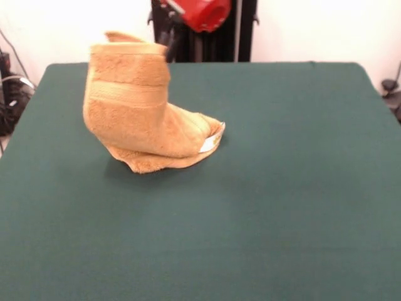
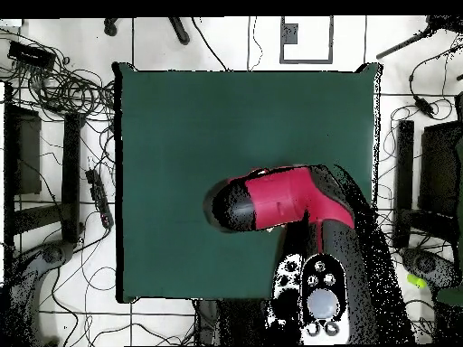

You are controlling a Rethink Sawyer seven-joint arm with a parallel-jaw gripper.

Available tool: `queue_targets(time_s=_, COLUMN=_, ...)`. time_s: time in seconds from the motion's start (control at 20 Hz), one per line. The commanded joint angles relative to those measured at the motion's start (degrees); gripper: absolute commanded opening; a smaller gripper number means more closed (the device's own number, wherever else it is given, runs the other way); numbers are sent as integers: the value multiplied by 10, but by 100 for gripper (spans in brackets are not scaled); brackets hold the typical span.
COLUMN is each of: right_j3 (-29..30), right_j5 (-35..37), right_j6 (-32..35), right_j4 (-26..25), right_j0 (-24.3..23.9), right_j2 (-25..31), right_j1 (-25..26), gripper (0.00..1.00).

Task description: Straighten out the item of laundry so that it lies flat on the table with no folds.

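The near stretch of the tabletop [image 1: 250, 238] is bare dark green felt, and nothing of the task lies on it. Further back, left of centre in the front view, the towel [image 1: 141, 110] is partly raised: its lower hem and a corner with the small white tag [image 1: 208, 145] rest on the felt, while the rest rises in a steep, bunched column toward the arm [image 1: 202, 12]. One flat woven band wraps across the raised part, and the top edge is folded over on itself into a thick cuff. The cloth is orange-tan terry, soft and heavy-looking, still doubled in several layers.

The step in hand appears to be a lift: the cloth hangs from above so that its folds can fall open. The hand itself shows only faintly at the towel's top in the front view and is hidden under the red arm [image 2: 271, 201] in the overhead view, but it is clamped on the cloth, and the raised fabric shows it is held.

The next move, as I judge it, calls for drawing the raised edge away from the resting corner and laying it down gently, so the layers peel apart rather than collapse into a heap.
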Motion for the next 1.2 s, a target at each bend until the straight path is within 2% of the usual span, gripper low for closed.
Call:
queue_targets(time_s=0.05, right_j3=-5, right_j5=44, right_j6=-7, right_j4=11, right_j0=42, right_j2=27, right_j1=47, gripper=0)
queue_targets(time_s=0.3, right_j3=-10, right_j5=33, right_j6=12, right_j4=24, right_j0=55, right_j2=24, right_j1=64, gripper=0)
queue_targets(time_s=0.65, right_j3=-46, right_j5=56, right_j6=45, right_j4=37, right_j0=89, right_j2=14, right_j1=92, gripper=0)
queue_targets(time_s=1.2, right_j3=-141, right_j5=80, right_j6=123, right_j4=108, right_j0=147, right_j2=3, right_j1=165, gripper=0)
